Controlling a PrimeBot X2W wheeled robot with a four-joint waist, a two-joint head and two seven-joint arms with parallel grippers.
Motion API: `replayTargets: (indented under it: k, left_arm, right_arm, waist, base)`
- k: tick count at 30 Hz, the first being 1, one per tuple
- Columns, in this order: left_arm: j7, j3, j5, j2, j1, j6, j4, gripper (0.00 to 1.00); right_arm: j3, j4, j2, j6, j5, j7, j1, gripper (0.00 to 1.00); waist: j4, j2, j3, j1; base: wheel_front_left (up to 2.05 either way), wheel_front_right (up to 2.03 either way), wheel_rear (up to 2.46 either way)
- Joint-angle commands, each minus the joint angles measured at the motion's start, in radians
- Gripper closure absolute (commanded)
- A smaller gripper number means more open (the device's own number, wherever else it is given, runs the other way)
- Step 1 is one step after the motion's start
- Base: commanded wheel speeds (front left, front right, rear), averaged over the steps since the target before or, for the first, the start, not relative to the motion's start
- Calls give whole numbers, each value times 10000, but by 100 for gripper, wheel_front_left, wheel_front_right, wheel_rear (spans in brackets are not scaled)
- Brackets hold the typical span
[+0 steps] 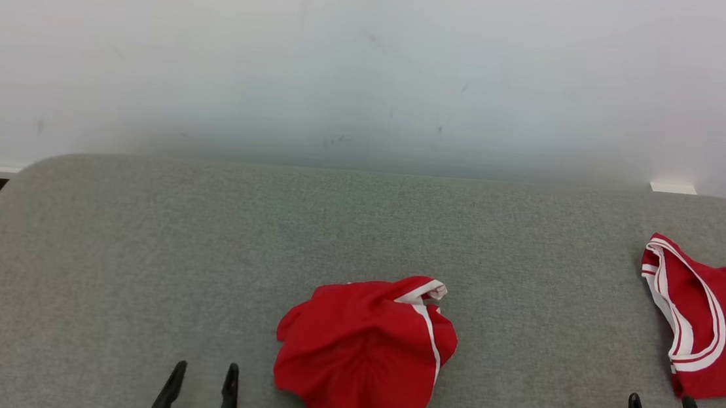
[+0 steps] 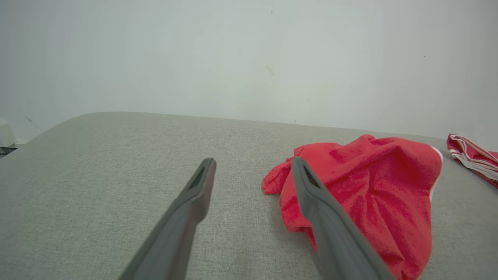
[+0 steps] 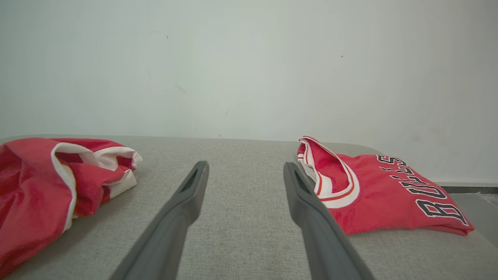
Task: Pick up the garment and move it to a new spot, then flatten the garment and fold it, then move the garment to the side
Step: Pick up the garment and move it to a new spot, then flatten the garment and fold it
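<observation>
A crumpled red garment with white trim (image 1: pixel 363 355) lies bunched near the front middle of the grey table (image 1: pixel 134 263); it also shows in the left wrist view (image 2: pixel 362 198) and the right wrist view (image 3: pixel 42 190). My left gripper (image 1: pixel 207 371) stands open just left of the heap, nothing between its fingers (image 2: pixel 253 165). My right gripper (image 1: pixel 661 404) is open at the front right, empty (image 3: pixel 245 169), well clear of the crumpled garment.
A folded red jersey with white trim and black lettering (image 1: pixel 707 326) lies at the table's right edge, close to my right gripper (image 3: pixel 385 194), (image 2: pixel 472 155). A pale wall (image 1: pixel 375 67) rises behind the table. The table's left half and back are bare felt.
</observation>
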Motion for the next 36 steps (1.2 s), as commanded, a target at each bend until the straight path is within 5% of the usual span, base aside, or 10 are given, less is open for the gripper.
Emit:
replayTargets:
  k: [1,13,26,36]
  left_arm:
    - [-12,205,194,-64,238,-130,30,0]
    - [-15,1115,836,-493,637,-899,125,0]
    - [-16,1295,1048,-569,607,-1080,293,0]
    - [-16,-297,1806,-575,-368,-1633,-95,0]
  right_arm:
    - [-37,45,52,-23,-94,6,41,0]
    - [-175,433,258,-23,-81,6,-41,0]
    - [-222,583,291,-24,-63,6,-79,0]
    - [-74,595,202,-24,-7,6,-231,0]
  waist:
    - [19,-1,-20,1]
    - [-24,-1,-70,1]
    - [-46,-1,-63,1]
    - [-354,-1,-65,1]
  base:
    - [0,0,0]
    - [0,0,0]
    - [0,0,0]
    - [0,0,0]
